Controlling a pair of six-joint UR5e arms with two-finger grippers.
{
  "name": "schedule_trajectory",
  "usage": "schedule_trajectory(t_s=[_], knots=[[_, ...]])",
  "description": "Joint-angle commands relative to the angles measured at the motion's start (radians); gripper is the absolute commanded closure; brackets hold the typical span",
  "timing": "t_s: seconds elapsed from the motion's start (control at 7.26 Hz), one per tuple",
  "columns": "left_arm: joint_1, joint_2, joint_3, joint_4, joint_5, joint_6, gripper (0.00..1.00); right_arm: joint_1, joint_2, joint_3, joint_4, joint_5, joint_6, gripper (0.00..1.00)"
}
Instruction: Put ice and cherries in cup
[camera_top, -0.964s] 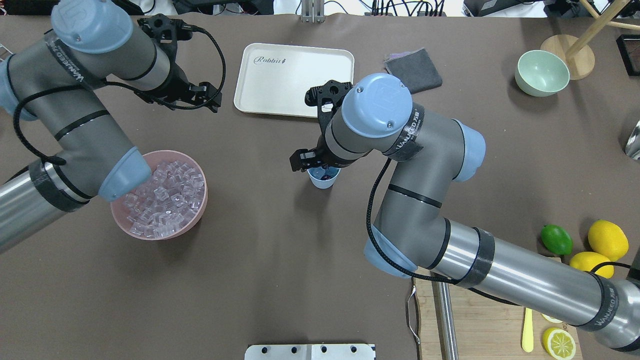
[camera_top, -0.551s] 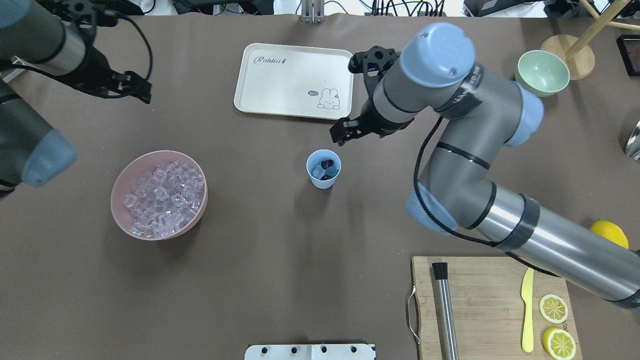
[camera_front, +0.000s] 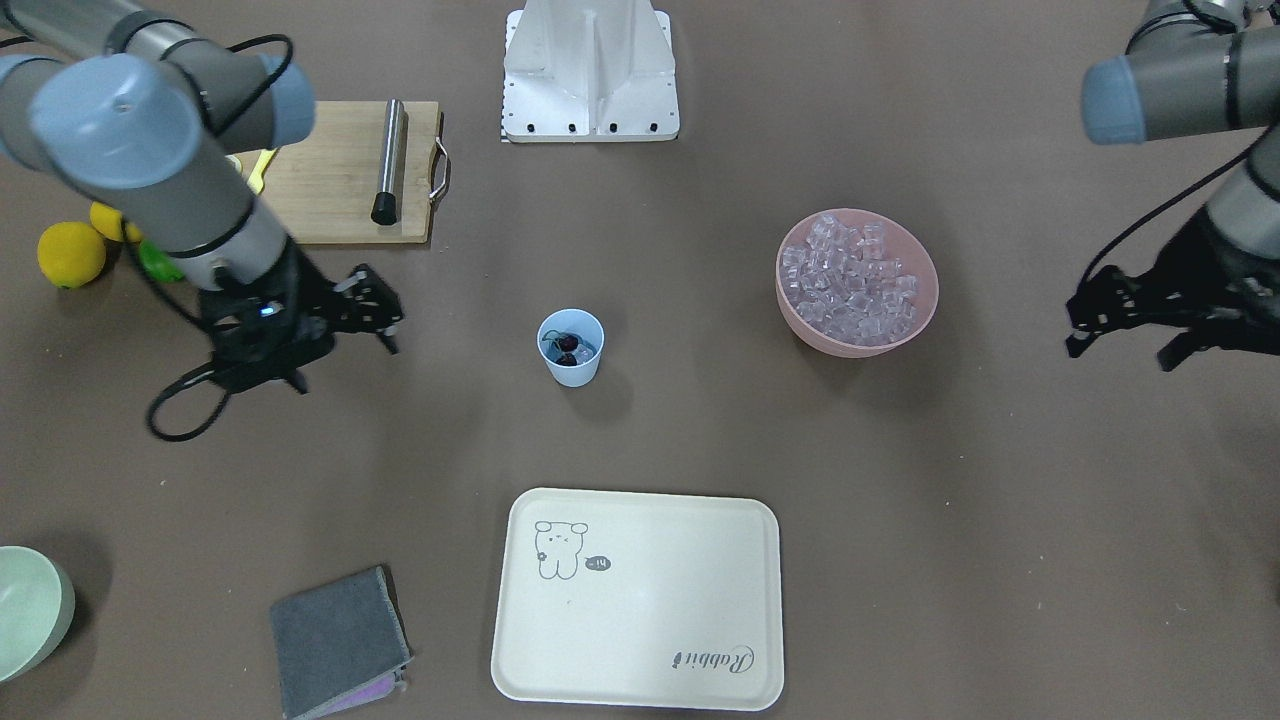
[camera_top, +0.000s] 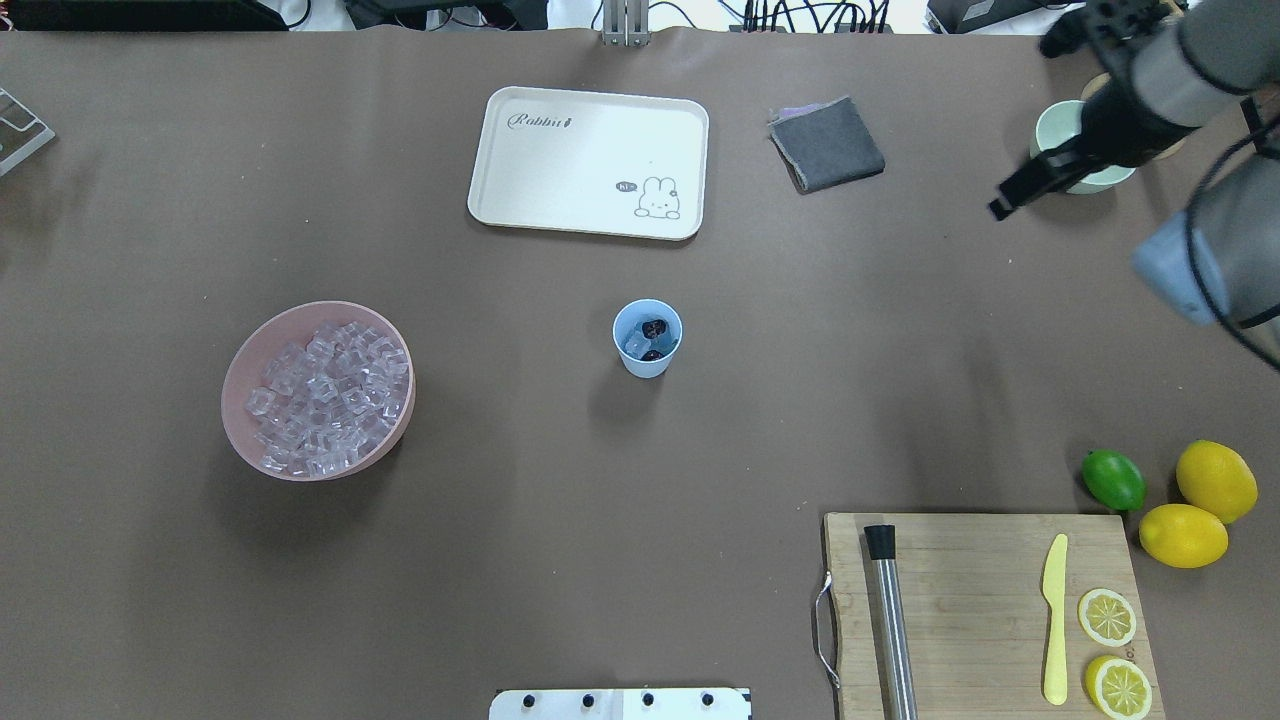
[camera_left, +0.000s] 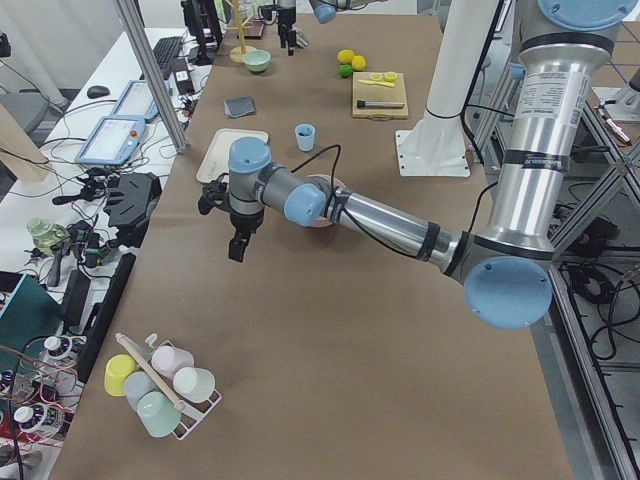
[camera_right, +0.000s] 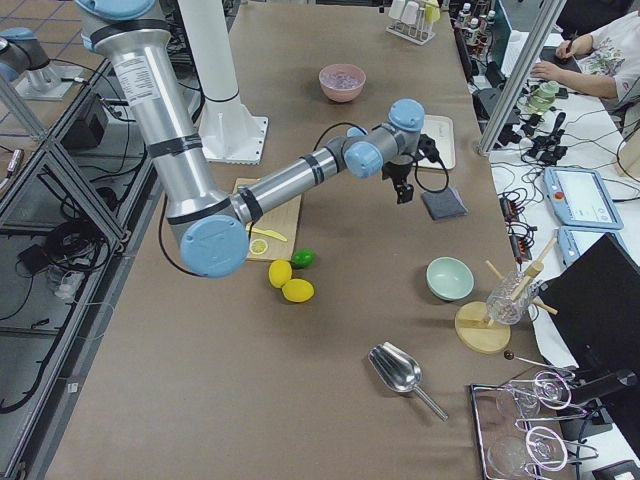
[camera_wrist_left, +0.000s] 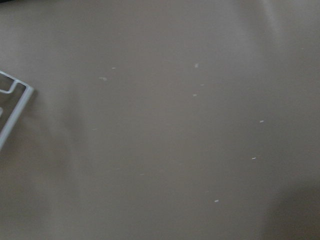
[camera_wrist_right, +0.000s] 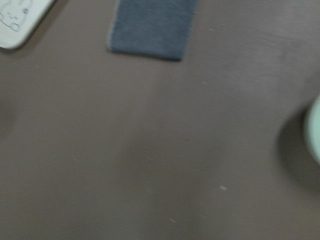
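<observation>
Brown table (camera_top: 500, 560) carries cup (camera_top: 647, 366) holding ice (camera_top: 636, 346) and cherries (camera_top: 655, 328); left hand (camera_front: 1118, 352) and right hand (camera_front: 390, 322) both parted, empty.

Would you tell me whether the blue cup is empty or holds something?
Not empty: the cup holds dark cherries and clear ice.

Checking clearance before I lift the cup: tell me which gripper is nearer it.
Right. The right gripper hangs beside the cup on the cutting board side; the left gripper is farther off, beyond the pink bowl.
</observation>
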Motion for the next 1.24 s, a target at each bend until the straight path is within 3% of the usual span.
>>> schedule_trajectory(t_s=[0.0,0.28,0.55,0.69,1.1], knots=[[-0.095,0.043,0.033,0.031,-0.144,0.100,0.03,0.218,-0.114,-0.107,-0.001,0.078,-0.332,0.02],[-0.113,0.039,0.038,0.034,-0.144,0.103,0.03,0.290,-0.138,-0.158,-0.003,0.078,-0.469,0.02],[-0.109,-0.016,0.052,0.068,-0.116,0.103,0.03,0.290,-0.096,-0.170,-0.066,0.075,-0.471,0.02],[-0.107,-0.056,0.052,0.116,-0.052,0.103,0.03,0.296,-0.080,-0.170,-0.099,0.064,-0.472,0.02],[-0.106,-0.050,0.043,0.116,-0.018,0.103,0.03,0.336,-0.083,-0.166,-0.102,0.067,-0.473,0.02]])
